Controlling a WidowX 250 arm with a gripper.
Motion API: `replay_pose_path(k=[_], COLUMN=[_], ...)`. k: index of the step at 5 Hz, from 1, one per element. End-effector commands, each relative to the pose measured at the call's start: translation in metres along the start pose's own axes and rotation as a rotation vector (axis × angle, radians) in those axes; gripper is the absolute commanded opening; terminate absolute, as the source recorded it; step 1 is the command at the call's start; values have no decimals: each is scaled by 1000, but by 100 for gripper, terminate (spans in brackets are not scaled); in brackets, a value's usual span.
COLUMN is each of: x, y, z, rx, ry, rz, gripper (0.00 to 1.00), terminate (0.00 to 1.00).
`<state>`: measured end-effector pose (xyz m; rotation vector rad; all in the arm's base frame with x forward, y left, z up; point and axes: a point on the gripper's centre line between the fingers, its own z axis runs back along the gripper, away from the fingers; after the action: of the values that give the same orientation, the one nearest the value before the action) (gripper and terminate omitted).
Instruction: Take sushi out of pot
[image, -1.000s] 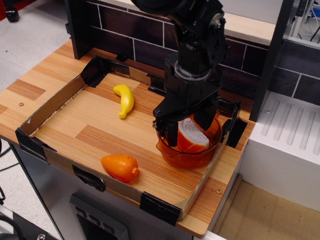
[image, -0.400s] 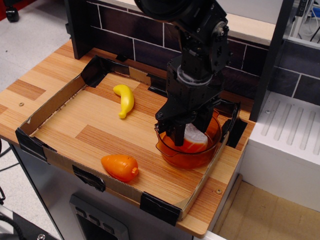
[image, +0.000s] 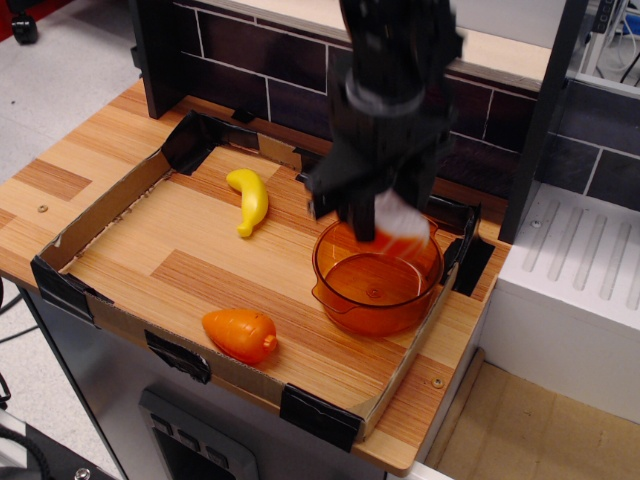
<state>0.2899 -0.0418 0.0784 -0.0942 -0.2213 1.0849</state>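
The sushi (image: 398, 218) is held between the fingers of the claw (image: 380, 212), which is clenched on it. It is seen above the far rim of the pot (image: 378, 283), clear of the pot's floor. Motion blur softens this part of the picture, so the lie of the sushi's long axis cannot be told; only a pale white patch with some orange beside it is made out, on the right side of the claw.

The pot is seen upright in the right part of the cardboard tray (image: 110, 205), and its floor shows bare through the transparent orange wall: nothing is left inside it. The tray itself is carried on the wooden surface (image: 60, 170). Inside the tray, a yellow banana toy (image: 250, 199) lies well to the left of the pot, and an orange carrot-like toy (image: 240, 335) lies near the front edge. Open tray floor is judged to be available to the left of the pot for setting the sushi down.
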Motion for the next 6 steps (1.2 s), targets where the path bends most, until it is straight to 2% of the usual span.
replay_pose_path(k=[1, 2, 3, 4, 5, 6], x=[39, 65, 100, 125, 150, 165], y=[16, 39, 57, 66, 72, 73], z=[75, 80, 70, 51, 12, -19], rx=[-48, 8, 54, 123, 195, 231], ry=[-32, -107, -125, -96, -125, -114], rz=[-40, -215, -340, -438, -566, -566], gripper=[0, 0, 0, 0, 0, 0], terminate=[0, 0, 0, 0, 0, 0])
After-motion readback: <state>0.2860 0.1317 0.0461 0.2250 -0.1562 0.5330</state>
